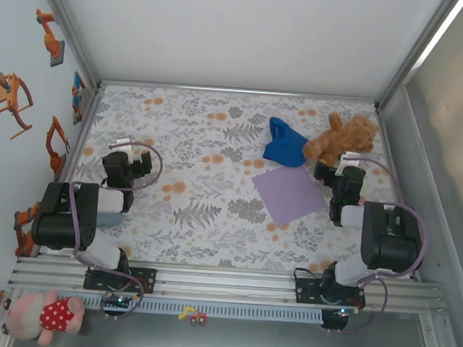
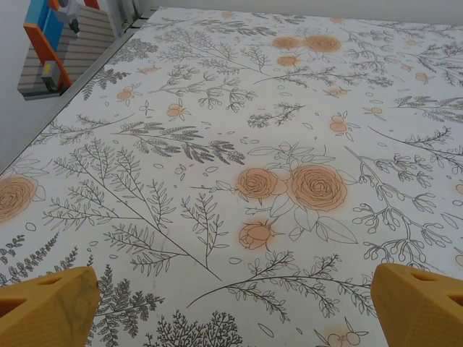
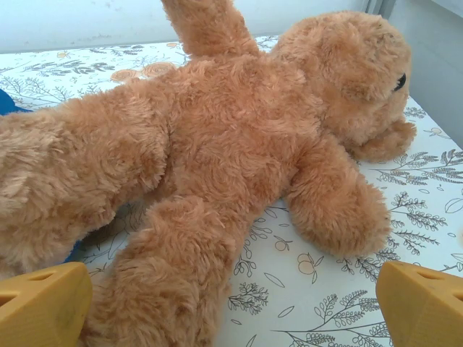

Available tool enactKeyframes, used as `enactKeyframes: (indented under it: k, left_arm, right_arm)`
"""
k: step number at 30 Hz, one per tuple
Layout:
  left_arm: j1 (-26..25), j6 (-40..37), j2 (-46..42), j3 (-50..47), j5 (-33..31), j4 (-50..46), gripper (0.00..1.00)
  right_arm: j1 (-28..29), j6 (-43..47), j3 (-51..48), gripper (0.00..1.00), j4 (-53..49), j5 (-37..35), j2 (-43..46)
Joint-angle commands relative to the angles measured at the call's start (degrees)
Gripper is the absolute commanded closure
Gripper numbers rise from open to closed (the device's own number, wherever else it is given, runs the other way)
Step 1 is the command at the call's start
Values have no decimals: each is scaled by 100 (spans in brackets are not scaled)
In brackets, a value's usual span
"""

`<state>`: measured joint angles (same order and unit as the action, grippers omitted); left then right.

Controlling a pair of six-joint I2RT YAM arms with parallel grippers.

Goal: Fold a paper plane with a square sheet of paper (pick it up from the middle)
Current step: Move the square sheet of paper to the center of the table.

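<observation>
Lavender-purple square sheet of paper [image 1: 289,195] lies on the floral table [image 1: 201,148] beside the right gripper [image 3: 233,303], which is spread wide before a fluffy brown teddy bear [image 3: 239,144] cropped by the frame. The left gripper [image 2: 233,307] gapes too; a deep blue cloth [image 1: 285,143] hides partly under the bear.

Floral-print counter [image 1: 194,139], three things on its right half.
A brown teddy bear [image 1: 341,139] lies by the far right corner with a deep blue cloth [image 1: 284,142] bunched against its left. The lavender square sheet of paper [image 1: 289,195] lies flat just nearer, skewed to the counter's edges.
</observation>
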<state>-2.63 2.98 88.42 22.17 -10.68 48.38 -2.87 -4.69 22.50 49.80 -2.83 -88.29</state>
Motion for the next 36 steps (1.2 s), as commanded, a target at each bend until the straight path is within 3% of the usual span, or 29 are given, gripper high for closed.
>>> enactKeyframes:
  k: [1, 26, 30, 34, 36]
  left_arm:
    - [0, 14, 0, 77, -13, 68, 4]
    - [0, 12, -10, 57, -10, 83, 4]
    - [-16, 52, -149, 54, -182, 33, 4]
    - [-31, 122, -864, 238, -398, -946, 4]
    - [-32, 260, -1277, 514, -465, -1739, 4]
  right_arm:
    - [-4, -74, -53, 1, 47, -86, -4]
    - [-5, -76, -79, 1, 72, -77, 5]
    - [-11, -54, -194, 1, 37, -38, 377]
    - [-8, -139, -55, 1, -989, -222, 1313]
    - [-4, -531, 352, 1, -2235, -456, 1790]
